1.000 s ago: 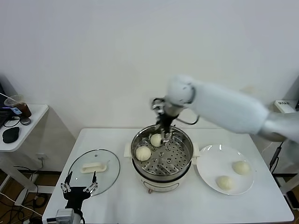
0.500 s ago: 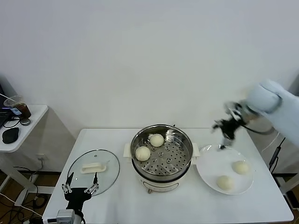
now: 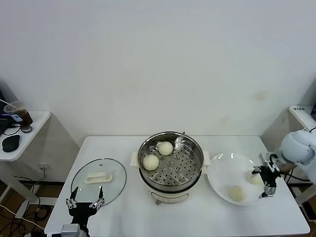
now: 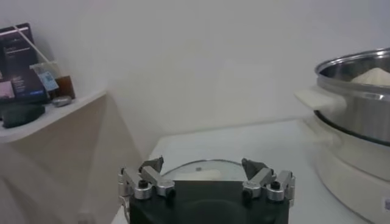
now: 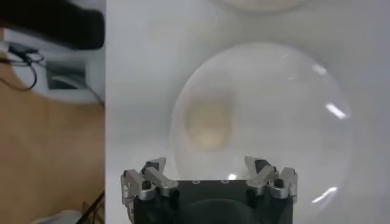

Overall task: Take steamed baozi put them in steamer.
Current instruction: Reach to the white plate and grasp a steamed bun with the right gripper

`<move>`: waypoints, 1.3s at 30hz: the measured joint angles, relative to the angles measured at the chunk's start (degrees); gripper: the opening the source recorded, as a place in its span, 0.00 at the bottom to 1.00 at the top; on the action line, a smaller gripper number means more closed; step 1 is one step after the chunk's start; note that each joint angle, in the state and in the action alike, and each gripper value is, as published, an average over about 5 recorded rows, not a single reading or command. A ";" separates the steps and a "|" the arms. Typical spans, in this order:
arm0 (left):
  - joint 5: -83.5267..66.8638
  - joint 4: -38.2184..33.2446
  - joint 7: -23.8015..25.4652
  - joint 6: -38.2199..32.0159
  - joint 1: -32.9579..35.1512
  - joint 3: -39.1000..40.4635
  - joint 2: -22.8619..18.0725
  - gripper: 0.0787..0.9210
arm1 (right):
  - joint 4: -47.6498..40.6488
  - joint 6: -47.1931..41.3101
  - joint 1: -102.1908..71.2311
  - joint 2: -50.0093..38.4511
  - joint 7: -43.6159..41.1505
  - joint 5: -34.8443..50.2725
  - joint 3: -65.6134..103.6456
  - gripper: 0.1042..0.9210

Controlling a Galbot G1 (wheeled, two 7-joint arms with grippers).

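The steamer (image 3: 171, 174) stands mid-table with two baozi in its tray, one at the back (image 3: 165, 148) and one at the left (image 3: 150, 162). Two more baozi lie on the white plate (image 3: 223, 170), one near the front (image 3: 237, 192) and one at the right (image 3: 253, 178). My right gripper (image 3: 262, 181) is open and empty, low over the plate's right side next to that right baozi. In the right wrist view my gripper (image 5: 206, 164) hangs over the plate (image 5: 292, 109) with one baozi (image 5: 209, 122) ahead of it. My left gripper (image 3: 85, 201) is open and idle at the front left.
A round glass lid (image 3: 98, 180) with a white handle lies left of the steamer, just beyond the left gripper; it also shows in the left wrist view (image 4: 201, 171) with the steamer (image 4: 359, 103). A side table (image 3: 19, 129) with small items stands far left.
My right gripper left the steamer, where the back baozi now lies, swung right over the plate and came down to the plate's right side. The left arm has moved only slightly.
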 measured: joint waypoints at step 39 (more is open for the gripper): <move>0.33 3.31 0.18 -0.05 -1.58 -0.35 -0.13 0.88 | -10.85 1.33 0.20 13.35 1.40 -8.16 -3.81 0.88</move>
